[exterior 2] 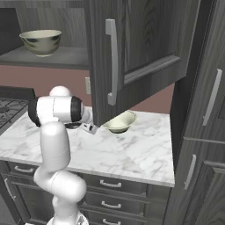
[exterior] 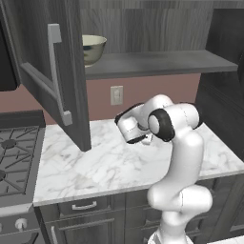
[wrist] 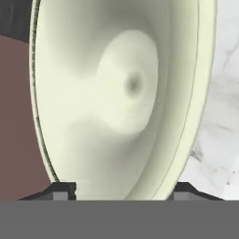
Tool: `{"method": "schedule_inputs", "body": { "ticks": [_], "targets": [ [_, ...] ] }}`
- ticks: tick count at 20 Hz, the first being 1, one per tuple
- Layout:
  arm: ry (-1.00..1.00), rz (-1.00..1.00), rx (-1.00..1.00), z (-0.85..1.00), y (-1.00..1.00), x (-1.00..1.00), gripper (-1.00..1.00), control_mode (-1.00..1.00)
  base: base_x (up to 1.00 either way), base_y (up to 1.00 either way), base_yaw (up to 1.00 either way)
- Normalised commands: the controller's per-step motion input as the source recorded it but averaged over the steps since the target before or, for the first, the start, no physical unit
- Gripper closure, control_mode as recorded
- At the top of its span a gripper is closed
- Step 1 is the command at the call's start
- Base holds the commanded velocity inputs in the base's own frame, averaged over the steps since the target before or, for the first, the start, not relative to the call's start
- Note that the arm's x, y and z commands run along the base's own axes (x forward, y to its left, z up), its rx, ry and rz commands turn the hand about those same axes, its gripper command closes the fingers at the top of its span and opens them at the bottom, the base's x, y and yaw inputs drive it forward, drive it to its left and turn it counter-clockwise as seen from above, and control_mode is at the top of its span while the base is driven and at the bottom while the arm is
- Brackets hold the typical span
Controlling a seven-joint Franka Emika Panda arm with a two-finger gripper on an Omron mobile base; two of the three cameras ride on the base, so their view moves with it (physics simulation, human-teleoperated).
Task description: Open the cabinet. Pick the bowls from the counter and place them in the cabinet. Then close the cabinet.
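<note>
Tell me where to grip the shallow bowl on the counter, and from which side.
Grip the shallow bowl by its thin rim, one finger inside and one outside. It sits tipped up on its edge on the counter with its wide mouth turned toward the tool, partly under the open cabinet door, so come in low from the stove side, where the tool is.

Flat even rendered light, soft faint shadows, no glare, slightly blurry hand view
</note>
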Motion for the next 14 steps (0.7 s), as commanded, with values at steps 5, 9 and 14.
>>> {"method": "schedule_inputs", "body": {
  "ticks": [5, 9, 14],
  "targets": [
    [0.00, 0.00, 0.01, -0.25, -0.06, 0.03, 1.00, -1.00, 0.00, 0.00, 0.00],
    [0.00, 0.00, 0.04, -0.27, -0.14, 0.00, 1.00, -1.00, 0.00, 0.00, 0.00],
    [0.03, 0.00, 0.06, -0.19, -0.03, -0.01, 1.00, -1.00, 0.00, 0.00, 0.00]
  ]
}}
